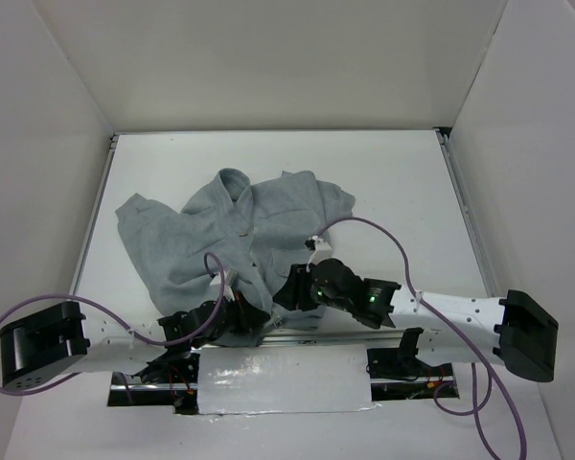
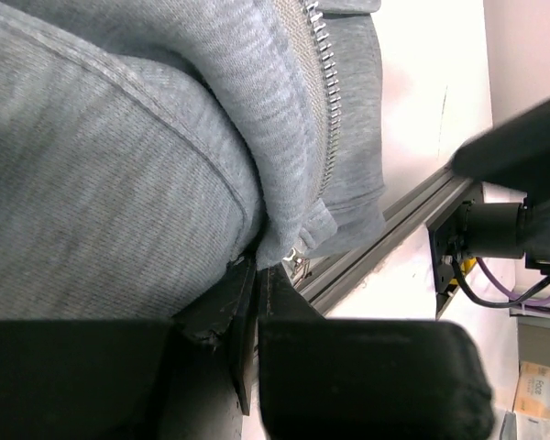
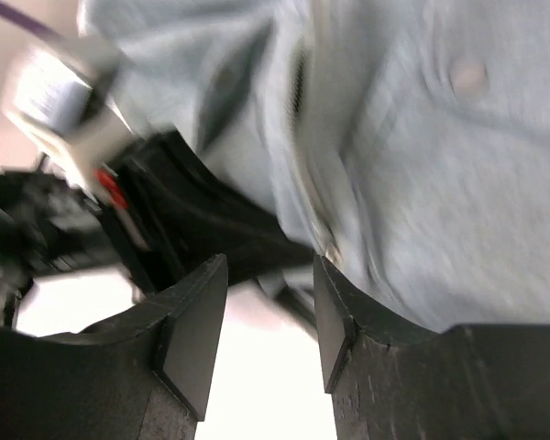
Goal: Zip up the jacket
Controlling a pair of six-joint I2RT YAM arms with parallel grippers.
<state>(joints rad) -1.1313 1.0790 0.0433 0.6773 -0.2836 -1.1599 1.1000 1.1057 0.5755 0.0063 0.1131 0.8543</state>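
The light-grey fleece jacket (image 1: 240,230) lies crumpled on the white table, collar toward the back and hem at the near edge. My left gripper (image 1: 256,313) is shut on the jacket's bottom hem (image 2: 284,234), beside the lower end of the pale zipper (image 2: 328,82); a small metal zipper part (image 2: 298,260) shows just past its fingertips. My right gripper (image 1: 293,287) is open and empty at the hem next to the left one. In the right wrist view the gripper (image 3: 268,284) has the jacket (image 3: 422,165) and blurred zipper end (image 3: 328,246) at its right finger.
An aluminium rail (image 2: 385,229) runs along the table's near edge under the hem and also shows in the top view (image 1: 297,335). White walls close in the table on three sides. The left arm (image 3: 165,202) is close beside the right gripper. Purple cables (image 1: 383,235) loop over the arms.
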